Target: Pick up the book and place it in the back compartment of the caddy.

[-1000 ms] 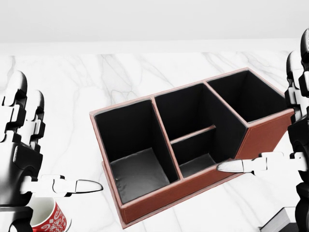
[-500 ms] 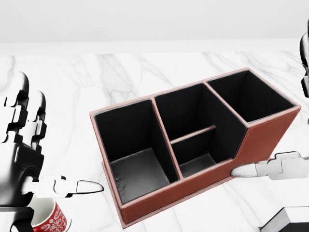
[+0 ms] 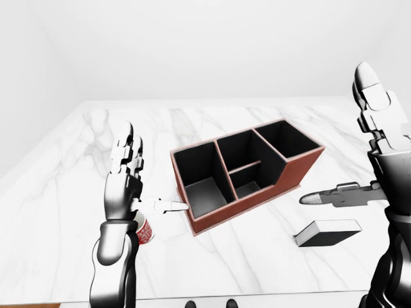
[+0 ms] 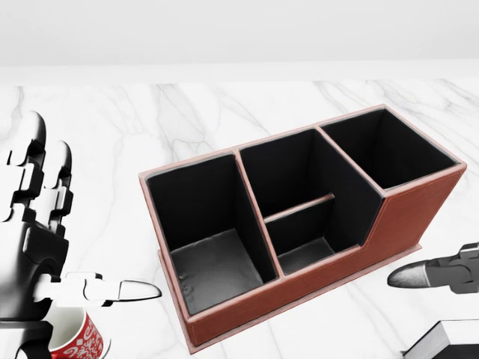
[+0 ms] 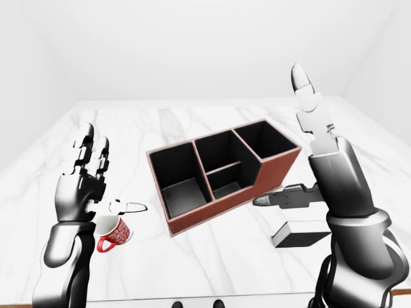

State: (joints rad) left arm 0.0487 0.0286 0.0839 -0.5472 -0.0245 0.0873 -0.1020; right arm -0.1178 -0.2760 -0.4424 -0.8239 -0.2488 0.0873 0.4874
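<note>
The brown caddy (image 3: pixel 302 168) with black-lined compartments stands slanted in the middle of the marble table (image 3: pixel 83 192). It has one large bay on the left, a split middle bay and one bay on the right, and all show empty. The book (image 3: pixel 327 228), pale with a dark edge, lies flat on the table to the lower right of the caddy. My right hand (image 5: pixel 282 141) is open, fingers pointing up and thumb out level, above the book and right of the caddy. My left hand (image 3: pixel 149 179) is open too, left of the caddy, holding nothing.
A red patterned mug (image 5: pixel 114 232) lies on its side on the table just under my left hand. The table's near edge runs along the bottom of the eye views. A plain white wall lies beyond the far edge.
In the head view my right hand has drawn away from the caddy to the right and down; only its thumb tip still shows. The left hand has barely moved.
</note>
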